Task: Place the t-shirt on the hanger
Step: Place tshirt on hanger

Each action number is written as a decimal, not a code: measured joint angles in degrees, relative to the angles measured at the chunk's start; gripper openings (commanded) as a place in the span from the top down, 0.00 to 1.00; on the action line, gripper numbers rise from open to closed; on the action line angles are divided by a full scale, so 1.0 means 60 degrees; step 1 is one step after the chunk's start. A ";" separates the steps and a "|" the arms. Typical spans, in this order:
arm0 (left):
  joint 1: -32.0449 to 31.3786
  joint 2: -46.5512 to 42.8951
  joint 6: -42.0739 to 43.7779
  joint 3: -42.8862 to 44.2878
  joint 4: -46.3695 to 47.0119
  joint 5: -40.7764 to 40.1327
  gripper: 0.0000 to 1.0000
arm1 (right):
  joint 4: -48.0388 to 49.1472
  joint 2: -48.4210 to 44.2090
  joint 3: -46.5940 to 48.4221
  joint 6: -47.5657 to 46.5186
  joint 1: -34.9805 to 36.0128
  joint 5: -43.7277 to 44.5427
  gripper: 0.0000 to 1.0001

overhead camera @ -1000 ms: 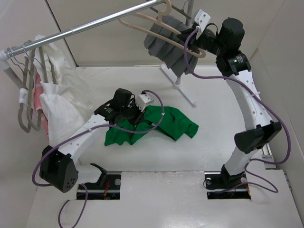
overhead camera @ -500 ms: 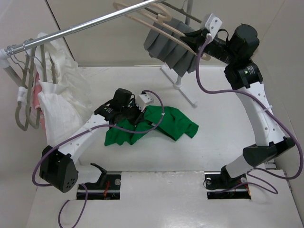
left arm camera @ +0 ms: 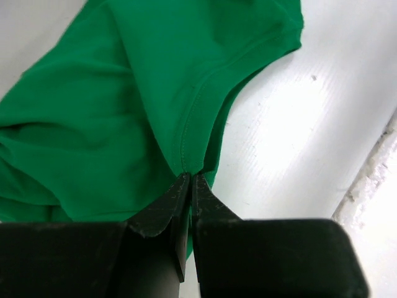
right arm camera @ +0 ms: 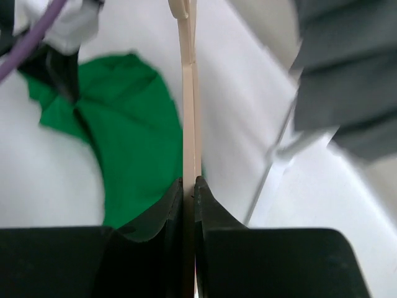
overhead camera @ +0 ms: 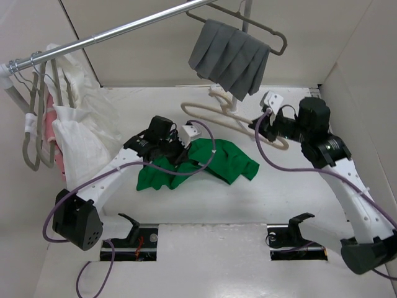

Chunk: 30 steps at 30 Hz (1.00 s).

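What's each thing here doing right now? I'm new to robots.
t-shirt, crumpled on the table, one edge pinched.
hanger, bare, held by one end.
left gripper, shut on the t-shirt.
right gripper, shut on the hanger.
grey pleated cloth, hanging from a grey hanger.
white garments, hanging at the left.

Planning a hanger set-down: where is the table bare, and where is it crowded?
Bare: the table between the t-shirt and the right arm; also the strip between it and the arm bases. Crowded: left, by the white garments, and behind the t-shirt, around the hanger and grey cloth.
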 measured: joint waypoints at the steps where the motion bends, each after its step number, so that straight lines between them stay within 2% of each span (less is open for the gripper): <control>1: 0.0004 0.0066 0.0029 0.0055 -0.0080 0.0087 1.00 | -0.0401 -0.0412 -0.0375 -0.0025 -0.0015 0.0142 1.00; 5: 0.0033 0.0648 0.0022 0.0579 -0.0284 0.0426 1.00 | -0.1971 -0.1945 -0.1366 -0.0091 -0.0153 0.0900 1.00; 10: 0.0044 0.1559 -0.0106 0.1410 -0.0441 0.0696 1.00 | -0.4244 -0.3501 -0.1698 -0.0251 -0.0288 0.1814 1.00; 18: 0.0113 0.2255 -0.0404 0.2153 -0.0488 0.0765 1.00 | -0.6390 -0.4747 -0.1800 -0.0667 -0.0339 0.0805 1.00; 24: 0.0117 0.2408 -0.0433 0.2244 -0.0492 0.0758 1.00 | -0.6943 -0.4779 -0.1807 -0.0852 -0.0339 0.0634 1.00; 30: 0.0106 0.2379 -0.0208 0.2240 -0.0565 0.0758 1.00 | -0.5927 -0.4758 -0.2200 -0.0743 -0.0339 0.0186 1.00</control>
